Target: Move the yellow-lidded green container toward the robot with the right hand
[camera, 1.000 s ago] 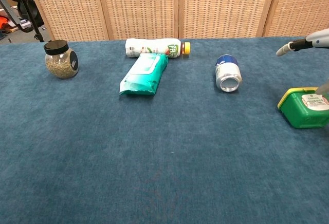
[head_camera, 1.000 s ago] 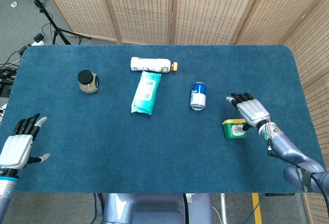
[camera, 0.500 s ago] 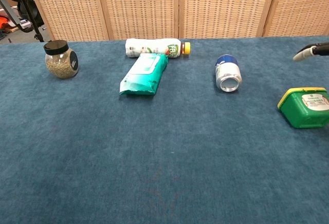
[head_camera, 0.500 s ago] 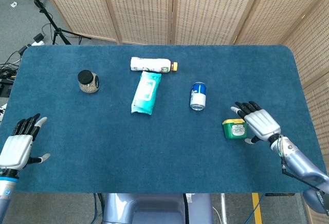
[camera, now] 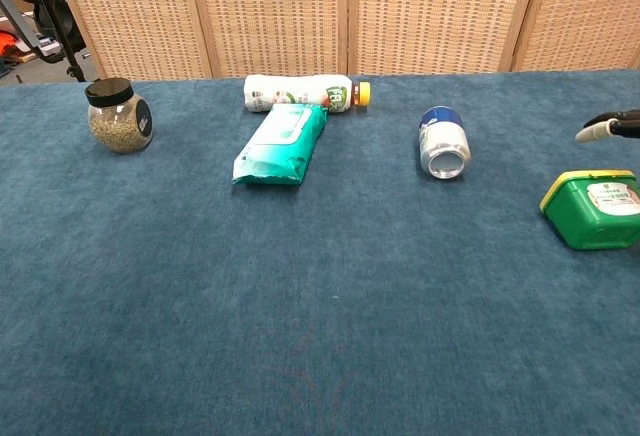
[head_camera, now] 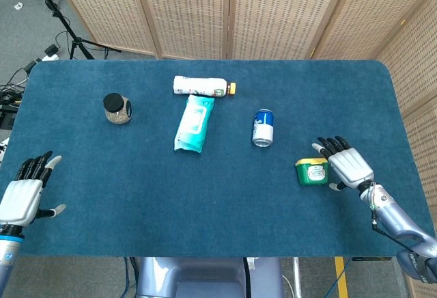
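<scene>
The green container [head_camera: 311,171] lies tipped on its side on the blue tabletop [head_camera: 218,209], toward the robot's right, its yellow lid facing away from the right hand and its labelled side turned up. It sits about midway between the front and back edges, well apart from the can [head_camera: 263,127].

The right hand [head_camera: 347,165] is just beside the container on its outer side, fingers [head_camera: 330,147] spread and holding nothing. In the head view the thumb appears close to or against the container's side, but whether it touches cannot be told. The chest view catches only a fingertip at the right frame edge.

The step in hand looks like the approach for a grasp or a sweep: nothing is held yet. Next, the hand would need to close around the container's body, or cup behind its far side, then draw it toward the robot. Since the container is tipped, it may roll or slide off line.

The left hand [head_camera: 24,192] rests open near the front left corner, fingers apart.
</scene>
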Controlling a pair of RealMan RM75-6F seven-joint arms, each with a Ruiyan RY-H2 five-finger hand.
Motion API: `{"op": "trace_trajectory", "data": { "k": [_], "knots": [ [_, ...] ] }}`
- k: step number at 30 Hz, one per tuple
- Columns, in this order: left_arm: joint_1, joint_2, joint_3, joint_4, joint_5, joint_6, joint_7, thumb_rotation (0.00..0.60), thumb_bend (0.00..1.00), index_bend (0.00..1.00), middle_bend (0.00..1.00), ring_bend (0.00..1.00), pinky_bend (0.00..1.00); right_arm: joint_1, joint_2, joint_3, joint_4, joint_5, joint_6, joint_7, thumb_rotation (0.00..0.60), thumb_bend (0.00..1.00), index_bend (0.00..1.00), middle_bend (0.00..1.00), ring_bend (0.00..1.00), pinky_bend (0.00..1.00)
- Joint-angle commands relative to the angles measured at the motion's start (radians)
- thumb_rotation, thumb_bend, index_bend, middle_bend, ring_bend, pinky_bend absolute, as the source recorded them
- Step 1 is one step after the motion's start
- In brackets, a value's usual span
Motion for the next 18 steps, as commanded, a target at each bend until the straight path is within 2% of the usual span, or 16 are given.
{"op": "trace_trajectory", "data": {
  "k": [1,5,8,12,14,18],
  "knots": [
    [-0.001,0.000,0.000,0.001,-0.001,-0.002,0.000,0.600,0.00,0.00,0.00,0.00,0.00,-0.005,-0.032,0.001,0.040,-0.021,-0.008,0.058,0.600,0.15,0.04,0.06,0.00,0.00],
    [-0.002,-0.001,0.000,0.002,-0.004,-0.005,0.002,0.600,0.00,0.00,0.00,0.00,0.00,-0.005,-0.050,-0.001,0.060,-0.040,-0.007,0.093,0.600,0.16,0.10,0.09,0.00,0.00],
    [-0.002,-0.002,-0.001,0.003,-0.006,-0.006,0.003,0.600,0.00,0.00,0.00,0.00,0.00,-0.003,-0.062,-0.002,0.074,-0.051,-0.010,0.105,0.600,0.17,0.17,0.16,0.02,0.00],
    [-0.002,-0.003,-0.001,0.004,-0.008,-0.007,0.003,0.600,0.00,0.00,0.00,0.00,0.00,-0.006,-0.092,0.009,0.111,-0.059,0.009,0.120,0.600,0.23,0.26,0.28,0.13,0.04],
    [-0.002,-0.003,-0.001,0.004,-0.009,-0.007,0.003,0.600,0.00,0.00,0.00,0.00,0.00,-0.008,-0.108,0.014,0.135,-0.059,0.016,0.126,0.600,0.30,0.31,0.34,0.19,0.09],
    [-0.002,-0.003,-0.001,0.005,-0.010,-0.008,0.002,0.600,0.00,0.00,0.00,0.00,0.00,-0.018,-0.142,0.021,0.189,-0.068,0.047,0.162,0.600,0.55,0.40,0.43,0.28,0.17]
  ]
}}
